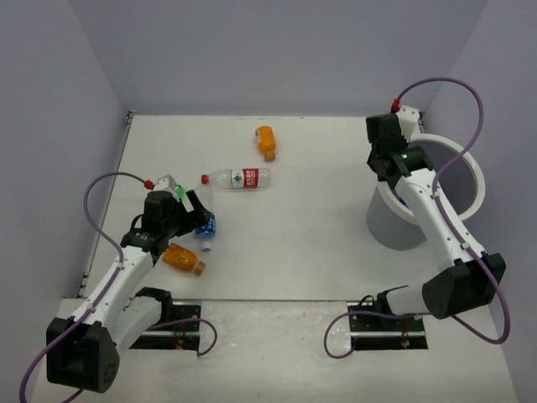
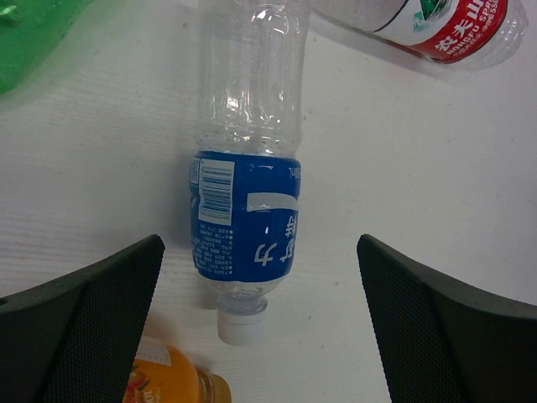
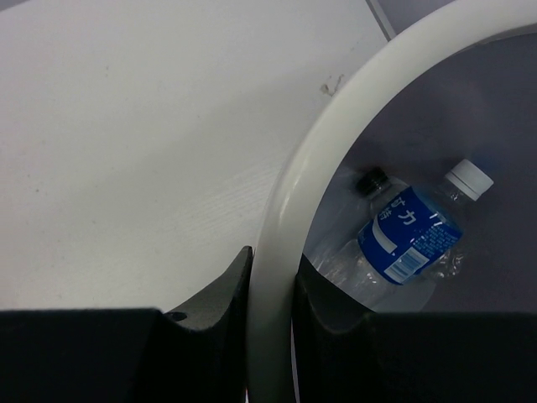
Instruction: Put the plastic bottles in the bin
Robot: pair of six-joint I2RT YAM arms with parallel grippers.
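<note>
**Left arm lined up on the blue bottle, right arm hanging onto the bin**

My left gripper (image 2: 260,248) is spread wide with nothing in it. It has one finger either side of the blue-labelled bottle (image 2: 247,227), which lies flat on the table (image 2: 436,168) with its cap pointing toward me in the wrist view. Just beside that cap is the near orange bottle (image 2: 164,382), and the red-labelled bottle (image 1: 243,178) lies near the other end. I'd call this the pre-grasp on the blue one. Next move, I reckon, is to drop straight down and squeeze on the labelled middle without nudging the orange one.

My right gripper (image 3: 270,273) looks pinched on the rim of the bin (image 3: 331,134), a finger touching each side. The bottle inside (image 3: 407,235), blue label and white cap, lies on the grey floor. The bin sits well apart from the left arm's bottles, so the carry across looks like the awkward bit. The far orange bottle (image 1: 266,141) waits at the back.
</note>
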